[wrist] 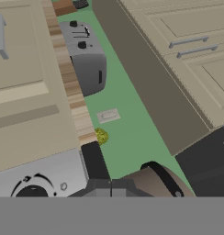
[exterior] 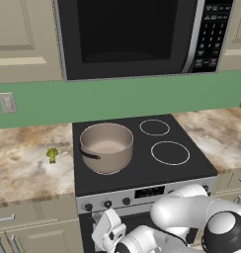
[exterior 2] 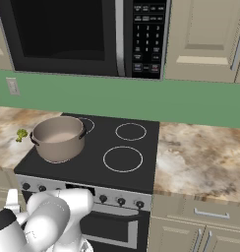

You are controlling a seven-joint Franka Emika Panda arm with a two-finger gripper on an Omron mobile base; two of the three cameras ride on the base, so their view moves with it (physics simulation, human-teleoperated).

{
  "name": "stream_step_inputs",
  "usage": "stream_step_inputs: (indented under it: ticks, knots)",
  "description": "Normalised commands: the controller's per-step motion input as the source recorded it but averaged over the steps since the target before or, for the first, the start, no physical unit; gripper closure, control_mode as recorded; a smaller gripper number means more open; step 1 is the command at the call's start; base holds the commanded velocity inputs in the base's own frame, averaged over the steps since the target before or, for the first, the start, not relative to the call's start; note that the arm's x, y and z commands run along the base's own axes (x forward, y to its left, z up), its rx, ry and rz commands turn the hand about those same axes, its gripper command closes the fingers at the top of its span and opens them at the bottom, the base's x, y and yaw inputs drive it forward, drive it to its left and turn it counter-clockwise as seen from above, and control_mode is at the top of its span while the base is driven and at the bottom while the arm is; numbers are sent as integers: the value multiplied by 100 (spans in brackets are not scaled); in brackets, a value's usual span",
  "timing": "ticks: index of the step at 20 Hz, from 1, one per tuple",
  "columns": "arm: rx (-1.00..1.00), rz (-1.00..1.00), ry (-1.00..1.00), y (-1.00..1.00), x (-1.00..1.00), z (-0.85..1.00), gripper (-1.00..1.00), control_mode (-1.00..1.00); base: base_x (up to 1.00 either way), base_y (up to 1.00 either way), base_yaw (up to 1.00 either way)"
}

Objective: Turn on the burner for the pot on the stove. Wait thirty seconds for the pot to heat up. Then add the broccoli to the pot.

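The beige pot [exterior: 106, 147] [exterior 2: 58, 138] stands on the front left burner of the black glass-top stove [exterior: 157, 170] [exterior 2: 136, 182]. The small green broccoli [exterior: 52, 154] [exterior 2: 21, 133] lies on the marble counter to the pot's left. My gripper [exterior: 101, 220] is low in front of the stove's silver panel, just under the left knobs [exterior: 107, 203], and points forward. In the hand view its dark fingertips [wrist: 110, 189] are pressed together with nothing between them. A black knob [wrist: 31, 193] sits to their left, the pot's rim [wrist: 153, 176] to their right and the broccoli [wrist: 101, 136] beyond.
A black microwave [exterior: 127, 34] hangs above the stove. Marble counter [exterior: 211, 133] runs on both sides, with drawers below. A silver toaster [wrist: 86, 55] and a wall outlet [wrist: 108, 115] lie past the broccoli. The white arm [exterior: 191, 217] folds in front of the oven door.
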Motion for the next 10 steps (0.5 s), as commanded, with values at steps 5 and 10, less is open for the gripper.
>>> stream_step_inputs:
  ticks: [5,10]
  knots:
    - [0,0,0,0,0,0,100,-100,0,0,0]
    - [0,0,0,0,0,0,100,-100,0,0,0]
